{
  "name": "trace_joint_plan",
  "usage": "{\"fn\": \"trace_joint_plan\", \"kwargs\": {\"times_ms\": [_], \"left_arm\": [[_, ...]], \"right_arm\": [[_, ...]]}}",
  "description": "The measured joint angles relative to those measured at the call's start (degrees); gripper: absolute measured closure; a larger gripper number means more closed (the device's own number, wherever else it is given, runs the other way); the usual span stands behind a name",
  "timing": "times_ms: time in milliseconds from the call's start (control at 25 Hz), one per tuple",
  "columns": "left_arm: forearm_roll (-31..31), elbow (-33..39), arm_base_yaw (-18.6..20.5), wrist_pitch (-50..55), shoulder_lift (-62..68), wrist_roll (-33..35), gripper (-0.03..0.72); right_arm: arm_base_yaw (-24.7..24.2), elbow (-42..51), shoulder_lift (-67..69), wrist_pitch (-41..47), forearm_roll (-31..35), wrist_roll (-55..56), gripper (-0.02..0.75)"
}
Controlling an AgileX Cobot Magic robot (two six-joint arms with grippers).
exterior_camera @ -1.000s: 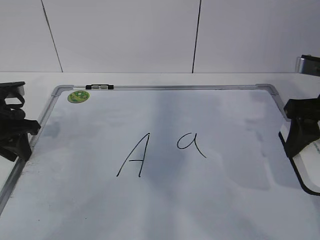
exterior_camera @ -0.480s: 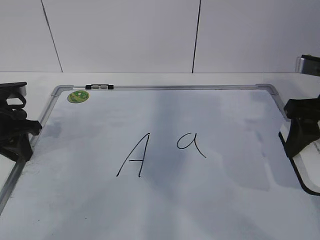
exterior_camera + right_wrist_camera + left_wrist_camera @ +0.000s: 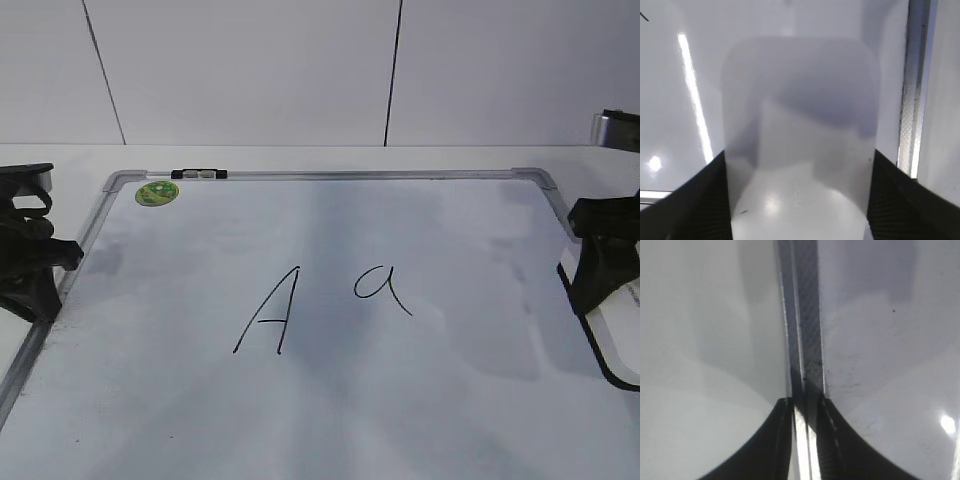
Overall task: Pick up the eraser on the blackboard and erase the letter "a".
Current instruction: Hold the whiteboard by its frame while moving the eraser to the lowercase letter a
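The blackboard (image 3: 450, 400) lies flat, a white board with a silver frame, and the letter "a" (image 3: 380, 288) is written near its middle. The eraser (image 3: 618, 318), white with a black underside, sits at the board's right edge. My right gripper (image 3: 598, 290) stands over it. In the right wrist view the eraser (image 3: 800, 125) fills the whole gap of the right gripper (image 3: 799, 200), and both fingers touch its sides. My left gripper (image 3: 40, 290) is at the board's left edge. In the left wrist view the left gripper (image 3: 804, 405) is shut on the frame rail (image 3: 807, 340).
A capital "A" (image 3: 265, 312) stands just left of the "a". A green round magnet (image 3: 157, 192) and a black clip (image 3: 198, 174) sit at the board's far left corner. The metal piece at the far right is part of my right wrist. The frame rail (image 3: 912, 100) runs beside the eraser.
The left gripper's jaws have narrowed onto the board's left frame and it shifted slightly. The right gripper and the eraser have not moved.
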Motion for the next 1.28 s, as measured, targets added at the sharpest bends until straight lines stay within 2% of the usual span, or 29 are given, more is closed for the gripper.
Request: {"fn": "trace_joint_plan", "kwargs": {"times_ms": [480, 680, 1280], "left_arm": [[0.2, 0.0, 0.0, 0.1, 0.0, 0.0, 0.595], [0.3, -0.1, 0.0, 0.3, 0.0, -0.5, 0.664], [0.2, -0.1, 0.0, 0.3, 0.0, -1.0, 0.669]], "right_arm": [[0.0, 0.0, 0.0, 0.0, 0.0, 0.0, 0.182], [0.0, 0.0, 0.0, 0.0, 0.0, 0.0, 0.182], [0.5, -0.1, 0.4, 0.0, 0.7, -0.6, 0.182]]}}
